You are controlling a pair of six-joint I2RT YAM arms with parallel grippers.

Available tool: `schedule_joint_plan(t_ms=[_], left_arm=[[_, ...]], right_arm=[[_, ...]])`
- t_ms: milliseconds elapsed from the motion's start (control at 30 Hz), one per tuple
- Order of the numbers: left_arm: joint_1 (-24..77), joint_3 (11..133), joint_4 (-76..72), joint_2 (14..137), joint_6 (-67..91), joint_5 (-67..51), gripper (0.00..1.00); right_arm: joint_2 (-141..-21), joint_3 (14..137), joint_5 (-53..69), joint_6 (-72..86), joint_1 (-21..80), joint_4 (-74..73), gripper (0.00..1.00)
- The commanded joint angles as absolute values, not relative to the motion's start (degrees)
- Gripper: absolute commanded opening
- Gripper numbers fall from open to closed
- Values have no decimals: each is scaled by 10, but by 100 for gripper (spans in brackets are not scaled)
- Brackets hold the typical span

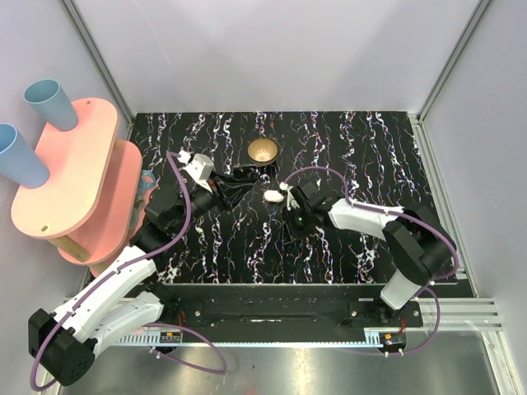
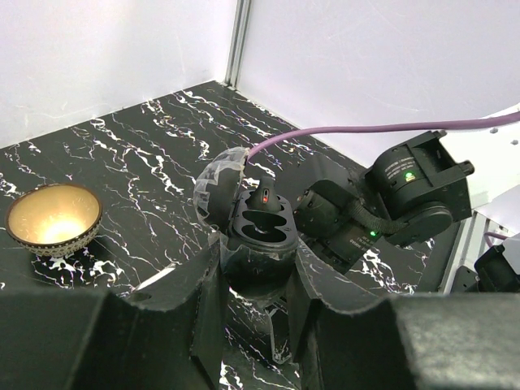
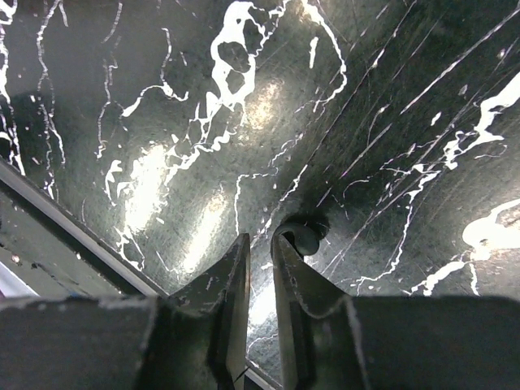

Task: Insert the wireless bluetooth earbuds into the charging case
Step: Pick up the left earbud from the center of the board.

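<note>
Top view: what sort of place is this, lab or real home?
Most likely a lab robot cell: white walls on aluminium posts box in a marbled tabletop, the left arm and right arm are bolted to a rail at its near edge, and the pink shelf with blue cups looks staged.

The bowl stands on the table, at the far side, approx. in the middle. Nearer & a bit right of it, the charging case sits btw. the fingers of the left gripper. The right gripper is just right of the case, tips low over the table. Left of the table is a shelf w/ two cups on top.
</note>
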State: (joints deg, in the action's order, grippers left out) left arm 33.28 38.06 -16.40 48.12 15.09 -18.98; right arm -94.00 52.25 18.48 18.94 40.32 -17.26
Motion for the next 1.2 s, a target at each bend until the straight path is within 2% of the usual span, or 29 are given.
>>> schedule_joint_plan(t_ms=[0,433,1167], left_arm=[[330,387,-192,471,155,-179,0],[330,382,-183,463,151,-171,0],[329,380,-185,462,156,-169,1]], right_arm=[[-965,547,173,198,411,-186,25],[-975,546,124,195,415,-219,25],[-922,514,105,204,414,-226,21]])
